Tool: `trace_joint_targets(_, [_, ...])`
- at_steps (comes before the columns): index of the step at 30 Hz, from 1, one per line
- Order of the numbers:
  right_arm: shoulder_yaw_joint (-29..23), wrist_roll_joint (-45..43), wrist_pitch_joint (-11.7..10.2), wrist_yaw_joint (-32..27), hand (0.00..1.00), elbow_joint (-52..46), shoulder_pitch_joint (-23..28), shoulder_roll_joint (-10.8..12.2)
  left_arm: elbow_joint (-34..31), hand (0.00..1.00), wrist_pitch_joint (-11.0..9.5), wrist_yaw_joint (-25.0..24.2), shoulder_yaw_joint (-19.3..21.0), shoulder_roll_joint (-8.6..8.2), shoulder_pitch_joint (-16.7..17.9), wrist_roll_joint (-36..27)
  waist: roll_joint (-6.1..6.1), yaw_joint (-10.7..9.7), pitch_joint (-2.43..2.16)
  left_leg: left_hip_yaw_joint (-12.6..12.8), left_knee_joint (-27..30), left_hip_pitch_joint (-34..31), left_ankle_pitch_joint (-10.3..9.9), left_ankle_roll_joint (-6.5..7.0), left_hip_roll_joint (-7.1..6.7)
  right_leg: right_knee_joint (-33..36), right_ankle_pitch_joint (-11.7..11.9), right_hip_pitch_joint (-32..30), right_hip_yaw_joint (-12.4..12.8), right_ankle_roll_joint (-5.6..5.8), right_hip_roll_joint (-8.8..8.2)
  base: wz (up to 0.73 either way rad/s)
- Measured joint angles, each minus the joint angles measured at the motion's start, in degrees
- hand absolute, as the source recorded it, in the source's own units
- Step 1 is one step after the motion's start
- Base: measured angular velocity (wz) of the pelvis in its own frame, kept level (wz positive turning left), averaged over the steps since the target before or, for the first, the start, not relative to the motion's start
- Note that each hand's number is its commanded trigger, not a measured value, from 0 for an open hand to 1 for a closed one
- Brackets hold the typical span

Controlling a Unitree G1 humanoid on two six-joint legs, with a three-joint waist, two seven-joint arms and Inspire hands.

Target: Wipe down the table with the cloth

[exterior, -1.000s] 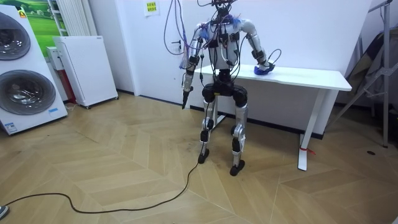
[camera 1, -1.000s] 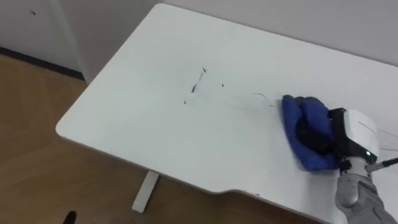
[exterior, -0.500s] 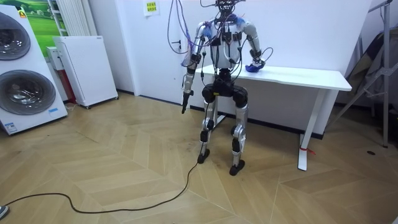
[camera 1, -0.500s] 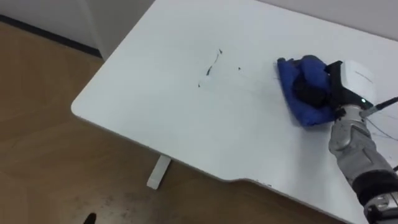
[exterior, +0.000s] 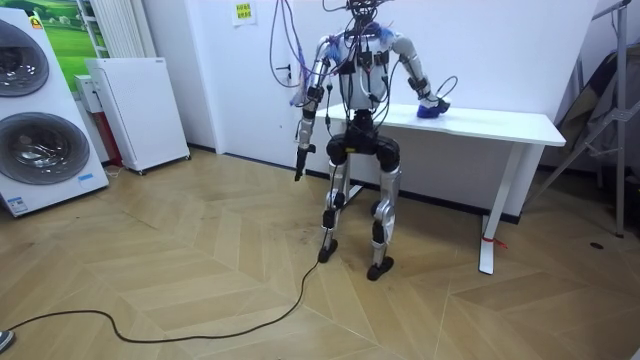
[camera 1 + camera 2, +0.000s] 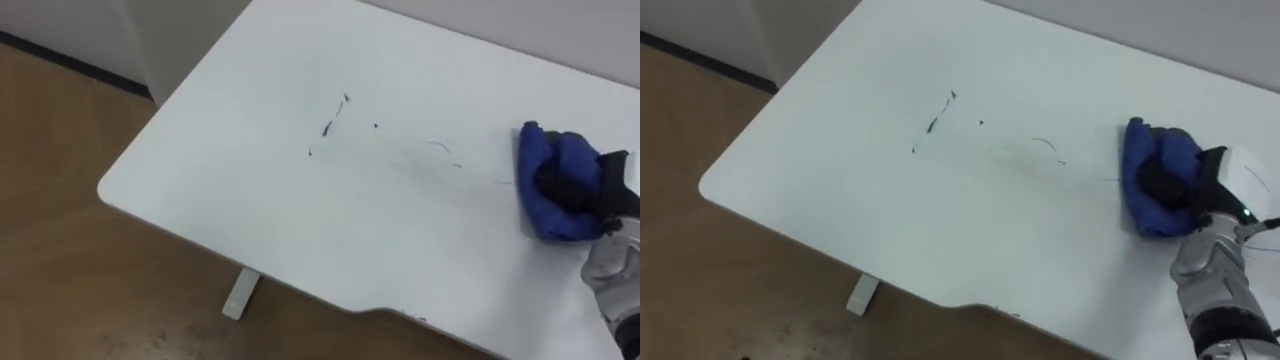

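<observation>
A white table [image 6: 250, 200] carries dark pen marks [image 6: 328, 127] near its middle and a faint thin stroke [image 6: 437, 146] to their right. A bunched blue cloth [image 6: 550, 175] lies on the tabletop at the right, well clear of the marks. My right hand [image 6: 1167, 184] presses down on it, dark fingers curled into the folds. In the room view I stand at the table's left end, facing it, with the right hand [image 5: 432, 104] on the top. My left hand [image 5: 298, 160] hangs at my side.
The table's near edge [image 6: 300, 290] and left corner hang over wooden floor, with a white table foot [image 6: 238, 295] below. A wall runs behind the table. A washing machine [image 5: 35, 120] and a white cabinet [image 5: 140, 110] stand at the room view's left.
The right hand swept the cloth left toward the marks half a second ago, then back right to where it lies now. The faint stroke shows again. The view shifted as well.
</observation>
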Motion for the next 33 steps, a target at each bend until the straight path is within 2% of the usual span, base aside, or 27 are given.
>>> trace_joint_targets(3, [4.57, -2.35, 2.29, 2.56, 1.00, -0.84, -5.27, 0.40, 1.57, 0.00, 0.30, -0.72, -0.08, -0.24, -1.47, -0.10, 0.38, 0.85, 0.29, -0.01, 0.02, -0.58, 0.15, -0.21, 0.10, 1.30, 0.25, -2.29, 1.77, -0.72, 0.15, -0.38])
trace_joint_targets(5, [7.06, -2.38, 2.12, 3.40, 1.00, -0.85, -8.77, 0.79, 3.16, 0.00, 0.16, -1.26, -0.15, -0.38, -2.62, -0.19, 0.59, 1.69, 0.69, -0.04, 0.01, -1.19, 0.18, -0.21, 0.06, 1.89, 0.50, -3.51, 2.59, -1.10, 0.18, -0.27])
trace_joint_targets(6, [7.78, -2.31, 2.00, 3.46, 1.00, -1.11, -10.23, 0.81, 3.35, 0.00, 0.12, -1.34, -0.36, -0.37, -2.79, -0.20, 0.56, 1.87, 1.21, -0.03, 0.05, -1.36, 0.27, -0.20, 0.01, 1.98, 0.56, -3.76, 2.85, -1.15, 0.20, 0.00])
trace_joint_targets(7, [7.81, -2.35, 1.71, 3.40, 1.00, -1.30, -10.90, 0.79, 3.16, 0.00, 0.20, -1.36, -0.39, -0.23, -2.41, -0.22, 0.42, 2.36, 1.30, -0.04, 0.05, -1.79, 0.37, -0.20, -0.03, 1.99, 0.60, -4.26, 2.95, -1.15, 0.21, 0.00])
trace_joint_targets(11, [7.74, -2.22, 1.09, 2.37, 1.00, -1.09, -10.23, 0.60, 1.10, 0.00, 1.33, -1.36, -1.66, 0.09, 0.60, -0.28, 0.26, 2.31, 1.30, -0.95, 0.13, -2.53, 0.65, -0.03, -0.43, 1.38, 0.58, -4.40, 2.74, -1.07, 0.22, 0.18])
trace_joint_targets(13, [5.71, -0.92, -0.43, 0.51, 1.00, -0.28, -5.72, -0.19, 0.80, 0.00, 1.49, -0.99, -1.48, 0.17, 1.51, -0.16, 0.23, 0.93, 1.26, -1.54, 0.11, -2.89, 0.97, 0.18, -0.85, 0.90, 0.39, -3.67, 1.79, -0.76, -0.03, 0.49])
trace_joint_targets(16, [0.17, 3.38, -4.62, -2.39, 1.00, -0.44, 1.67, 0.04, -0.09, 0.00, 1.48, -0.28, -0.30, 0.11, 2.01, 0.75, 0.19, -1.43, 1.04, -1.18, 0.15, -2.29, 1.02, 0.27, -0.95, 0.53, 0.21, -1.85, 1.69, -0.48, -0.02, 0.40])
trace_joint_targets(17, [-1.24, 3.85, -5.27, -2.87, 1.00, -0.48, 3.18, 0.19, -0.58, 0.00, 1.46, 0.07, 0.00, 0.05, 2.03, 0.89, 0.14, -2.03, 0.90, -1.00, 0.17, -2.18, 1.02, 0.28, -0.96, 0.40, 0.20, -1.47, 1.69, -0.47, -0.01, 0.38])
trace_joint_targets(18, [-3.72, 4.75, -6.28, -3.64, 1.00, -0.47, 6.04, 0.44, -1.20, 0.00, 1.21, 0.58, 0.19, 0.08, 2.03, 0.88, 0.14, -3.51, 0.36, -0.50, 0.20, -2.12, 1.04, 0.36, -0.99, 0.03, 0.18, -0.56, 1.40, -0.43, -0.03, 0.41])
trace_joint_targets(19, [-6.08, 5.64, -6.54, -3.80, 1.00, -0.42, 8.48, 0.92, -1.45, 0.00, 1.14, 1.18, 0.23, 0.12, 2.00, 0.90, 0.17, -4.80, -0.38, -0.50, 0.13, -1.72, 1.03, 0.39, -1.07, -0.35, 0.18, 0.38, 0.62, -0.42, -0.07, 0.33])
trace_joint_targets(20, [-7.35, 5.89, -6.54, -3.86, 1.00, -0.32, 9.54, 1.27, -1.50, 0.00, 1.08, 1.53, 0.24, 0.12, 1.99, 0.91, 0.14, -5.09, -0.61, -0.41, 0.07, -1.19, 1.03, 0.40, -1.06, -0.33, 0.18, 0.89, 0.36, -0.42, -0.10, 0.11])
trace_joint_targets(21, [-9.04, 6.06, -6.50, -3.89, 1.00, -0.06, 11.29, 1.71, -1.58, 0.00, 0.97, 1.86, 0.28, 0.10, 1.99, 0.92, 0.37, -5.65, -0.64, 0.17, -0.20, 0.24, 1.02, 0.40, -0.98, -0.36, 0.18, 2.10, 0.22, -0.42, -0.15, -0.06])
trace_joint_targets(24, [-10.02, 6.04, -5.46, -4.44, 1.00, -0.80, 13.27, 2.03, -2.39, 0.00, 0.81, 1.98, 0.25, 0.04, 1.97, 0.90, 0.62, -6.05, -0.80, 1.10, -0.74, 2.35, 0.98, 0.41, -0.67, -0.43, -0.10, 3.56, 0.30, 0.00, -0.14, -0.18])
trace_joint_targets(25, [-9.81, 5.88, -4.81, -4.46, 1.00, -1.22, 12.94, 2.10, -2.68, 0.00, 0.81, 1.99, 0.13, -0.21, 1.65, 0.85, 0.84, -5.67, -0.66, 1.73, -1.36, 2.80, 0.97, 0.40, -0.51, -0.53, -0.27, 3.32, 0.30, 0.12, -0.12, -0.43])
trace_joint_targets(26, [-9.55, 5.79, -4.45, -4.60, 1.00, -1.50, 12.66, 2.10, -2.66, 0.00, 0.88, 2.00, 0.12, -0.46, 1.20, 0.82, 0.78, -5.34, -0.73, 1.67, -1.67, 2.85, 0.97, 0.40, -0.51, -0.54, -0.30, 3.29, 0.32, 0.06, -0.10, -0.53])
trace_joint_targets(29, [-6.90, 2.18, -0.64, -5.46, 1.00, -3.48, 9.52, 2.63, -2.56, 0.00, 0.80, 1.99, 0.00, -2.33, -0.33, 0.80, 1.90, -3.14, -0.60, 1.65, -2.24, 3.00, 1.00, 0.34, -0.49, -0.07, -0.10, 2.02, 2.41, -0.60, 0.19, -0.49])
trace_joint_targets(30, [-4.07, 1.39, 1.30, -5.11, 1.00, -5.11, 8.12, 2.88, -1.84, 0.00, 0.49, 1.85, -0.34, -2.59, -0.99, 0.34, 1.53, -1.98, -0.27, 1.71, -2.27, 2.99, 1.04, 0.34, -0.55, 0.61, -0.09, 1.03, 3.51, -0.70, 0.28, -0.46])
trace_joint_targets(31, [-0.96, -1.52, 2.55, -4.31, 1.00, -7.29, 6.56, 3.70, -1.05, 0.00, 0.36, 1.76, -0.35, -2.49, -1.48, 0.36, 1.59, -1.04, -0.24, 1.61, -2.13, 2.55, 1.04, 0.33, -0.52, 1.07, -0.11, 0.00, 3.62, -1.02, 0.32, -0.43])
trace_joint_targets(32, [0.49, -3.10, 2.98, -3.78, 1.00, -8.22, 5.35, 4.24, -0.75, 0.00, 0.41, 1.74, -0.35, -2.40, -1.66, 0.39, 1.93, -0.84, -0.44, 1.44, -2.06, 2.12, 1.09, 0.31, -0.52, 1.26, -0.08, -0.60, 3.63, -1.07, 0.35, -0.30])
trace_joint_targets(33, [3.91, -5.46, 3.44, -2.71, 1.00, -9.45, 2.31, 5.43, 0.03, 0.00, 0.63, 1.64, -0.38, -2.28, -2.31, 0.36, 1.53, -0.23, -0.15, 1.36, -2.03, 1.42, 1.34, 0.25, -0.53, 2.05, -0.12, -1.94, 3.68, -1.25, 0.32, -0.07])
